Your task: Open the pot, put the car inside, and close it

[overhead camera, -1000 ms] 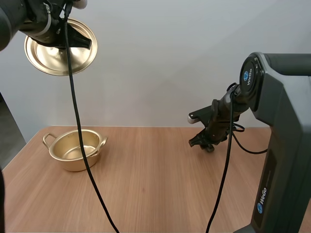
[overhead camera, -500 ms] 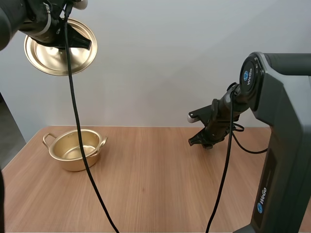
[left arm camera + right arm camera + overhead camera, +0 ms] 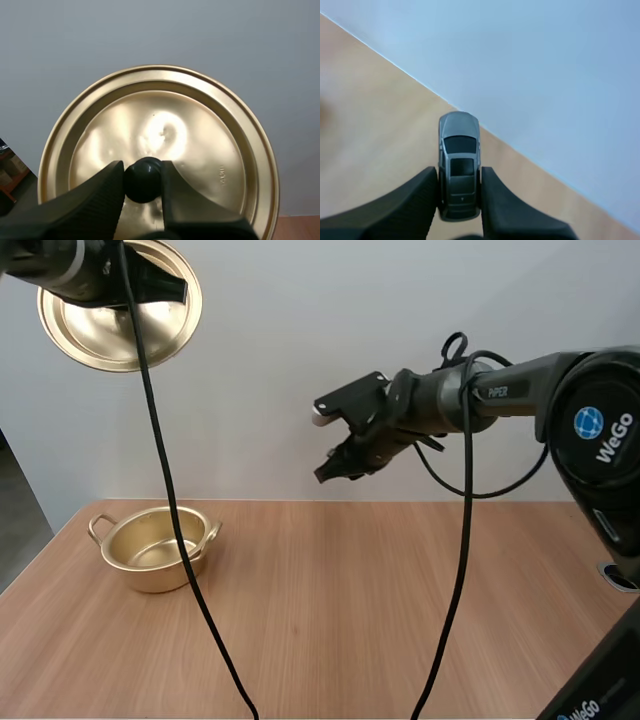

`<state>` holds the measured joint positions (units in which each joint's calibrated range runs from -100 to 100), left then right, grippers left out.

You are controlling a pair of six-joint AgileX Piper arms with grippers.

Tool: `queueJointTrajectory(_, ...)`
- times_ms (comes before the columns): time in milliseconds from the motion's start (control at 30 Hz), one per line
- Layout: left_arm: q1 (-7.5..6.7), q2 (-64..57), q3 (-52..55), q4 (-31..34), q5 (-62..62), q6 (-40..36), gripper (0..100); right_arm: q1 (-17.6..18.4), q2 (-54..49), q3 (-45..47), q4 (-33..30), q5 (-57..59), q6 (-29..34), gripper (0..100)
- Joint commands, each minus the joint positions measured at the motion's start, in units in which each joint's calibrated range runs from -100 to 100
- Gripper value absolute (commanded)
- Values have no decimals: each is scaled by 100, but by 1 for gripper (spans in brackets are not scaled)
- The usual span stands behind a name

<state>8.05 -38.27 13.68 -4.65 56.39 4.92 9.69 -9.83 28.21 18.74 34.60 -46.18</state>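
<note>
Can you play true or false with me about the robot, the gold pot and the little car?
1. The gold pot on the table has two handles. True.
2. The lid sits on the pot. False: the lid is held up in the air and the pot is open.
3. The left end effector pinches the lid's black knob. True.
4. The car lies inside the pot. False: the right end effector pinches the grey car in the air, away from the pot.
</note>
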Motion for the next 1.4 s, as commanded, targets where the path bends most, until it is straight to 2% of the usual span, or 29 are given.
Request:
queueJointTrajectory(0,84,-144,-9,-29,372,3,0,1113,112,-348,354,39,-26,0)
queueJointTrajectory(200,417,-587,-9,-123,186,3,0,1668,749,-1225,421,376,-103,0)
queueJointTrajectory(267,465,-703,-9,-218,0,3,0,1756,988,-1467,421,435,-103,0)
queueJointTrajectory(433,466,-835,-9,-243,-318,3,0,1886,1409,-1837,491,453,-182,0)
queueJointTrajectory(533,507,-865,-9,-387,-334,3,0,2027,1798,-1951,1039,412,-711,0)
queueJointTrajectory(600,507,-865,-9,-387,-334,3,0,2076,1960,-1951,1172,435,-897,0)
queueJointTrajectory(933,507,-865,-9,-388,-314,3,0,2076,2810,-1951,999,-221,-953,0)
queueJointTrajectory(967,507,-865,-9,-388,-271,3,0,2076,2898,-1951,999,-217,-1013,7)
queueJointTrajectory(1067,507,-865,-9,-388,-230,3,0,2076,3107,-1951,999,-217,-1013,48)
queueJointTrajectory(1133,507,-865,-9,-376,-207,3,0,2076,3172,-1951,1010,-231,-1013,71)
queueJointTrajectory(1167,507,-865,-9,-365,-210,12,0,2076,3172,-1951,1010,-255,-1013,78)
queueJointTrajectory(1267,507,-865,-9,-351,-210,35,0,2068,3115,-1951,1010,-292,-1013,78)
queueJointTrajectory(1333,507,-816,-9,-220,-226,35,0,2052,3000,-1951,1010,-333,-977,72)
queueJointTrajectory(1367,507,-779,-9,-108,-253,35,0,2036,2899,-1951,1010,-368,-977,66)
